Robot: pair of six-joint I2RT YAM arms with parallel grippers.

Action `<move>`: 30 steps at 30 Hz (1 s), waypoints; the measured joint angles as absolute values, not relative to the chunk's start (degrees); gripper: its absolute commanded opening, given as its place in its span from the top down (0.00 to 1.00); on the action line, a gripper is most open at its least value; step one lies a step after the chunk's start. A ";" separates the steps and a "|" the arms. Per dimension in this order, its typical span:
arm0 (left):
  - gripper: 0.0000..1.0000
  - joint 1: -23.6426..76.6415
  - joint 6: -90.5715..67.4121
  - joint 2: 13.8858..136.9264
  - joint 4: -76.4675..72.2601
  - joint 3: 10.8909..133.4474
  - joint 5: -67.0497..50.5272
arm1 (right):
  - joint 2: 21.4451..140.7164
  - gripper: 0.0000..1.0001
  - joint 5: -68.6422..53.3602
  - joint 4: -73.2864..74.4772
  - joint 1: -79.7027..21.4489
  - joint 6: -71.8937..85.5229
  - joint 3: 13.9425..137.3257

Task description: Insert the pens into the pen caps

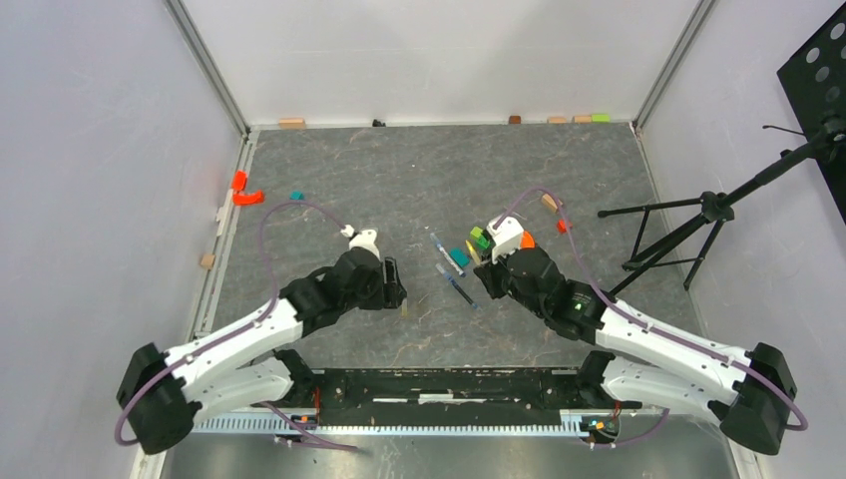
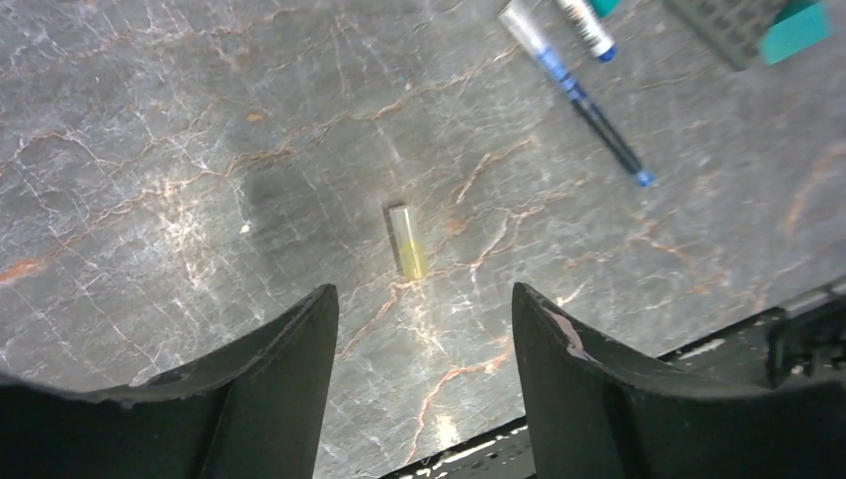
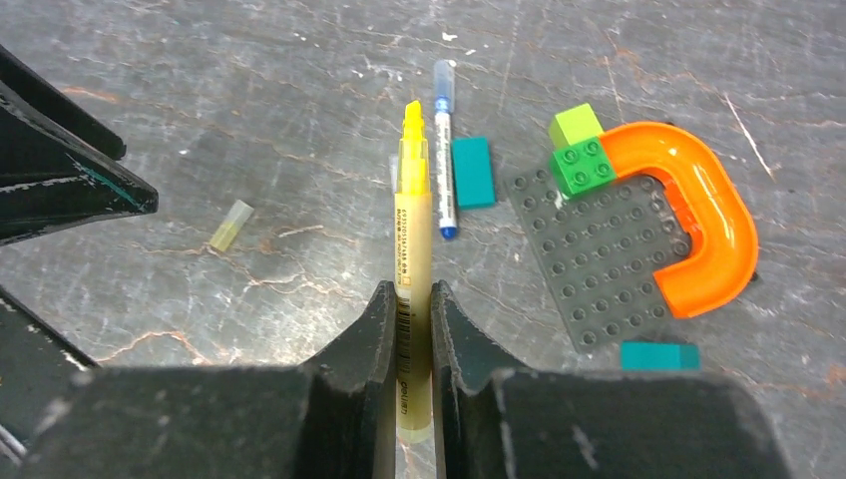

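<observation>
The yellow highlighter (image 3: 414,249), tip bare, is clamped tight in my right hand (image 3: 411,309), pointing out over the tabletop (image 3: 249,100). A pale yellow cap (image 2: 407,241) lies flat just ahead of my left hand (image 2: 424,294), fingers spread wide, gripping nothing. A blue-tipped pen (image 3: 445,150) lies beside a teal block (image 3: 473,172).

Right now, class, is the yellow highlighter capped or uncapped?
Uncapped. The yellow highlighter, clamped in the right gripper, shows a bare tip; a yellowish cap lies on the table ahead of the open left gripper.

Marbled tabletop (image 2: 150,150) faintly glossy; yellow pen (image 3: 414,239) smooth plastic (orange arch (image 3: 713,215) glossier).
</observation>
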State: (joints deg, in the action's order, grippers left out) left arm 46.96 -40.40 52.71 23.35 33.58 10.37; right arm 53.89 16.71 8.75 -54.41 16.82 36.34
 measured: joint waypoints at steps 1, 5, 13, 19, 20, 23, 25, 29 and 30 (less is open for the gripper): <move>0.34 47.00 -40.23 55.11 24.36 34.41 10.37 | 53.67 1.00 17.37 9.63 -54.41 16.78 36.34; 0.42 47.68 -39.92 62.48 25.52 37.32 10.37 | 53.08 1.00 18.55 11.70 -54.41 16.78 36.23; 0.49 48.99 -39.70 71.66 25.67 40.95 10.41 | 51.22 1.00 18.76 13.82 -54.41 16.58 35.75; 0.52 49.01 -39.70 76.55 25.65 42.61 10.46 | 50.94 1.00 19.14 14.33 -54.41 16.12 35.75; 0.52 48.99 -39.70 77.25 25.76 42.68 10.48 | 50.94 1.00 19.16 14.31 -54.41 16.03 35.75; 0.53 49.01 -39.70 79.85 25.89 43.24 10.48 | 50.94 1.00 19.18 14.31 -54.41 15.94 35.75; 0.55 49.01 -39.72 81.73 25.85 43.77 10.48 | 50.94 1.00 19.18 14.28 -54.41 15.77 35.75; 0.60 49.39 -39.72 85.27 25.67 44.77 10.46 | 50.94 1.00 19.16 14.20 -54.41 15.55 35.68; 0.61 49.60 -39.72 86.19 25.74 45.08 10.48 | 50.94 1.00 19.18 14.00 -54.41 15.55 35.51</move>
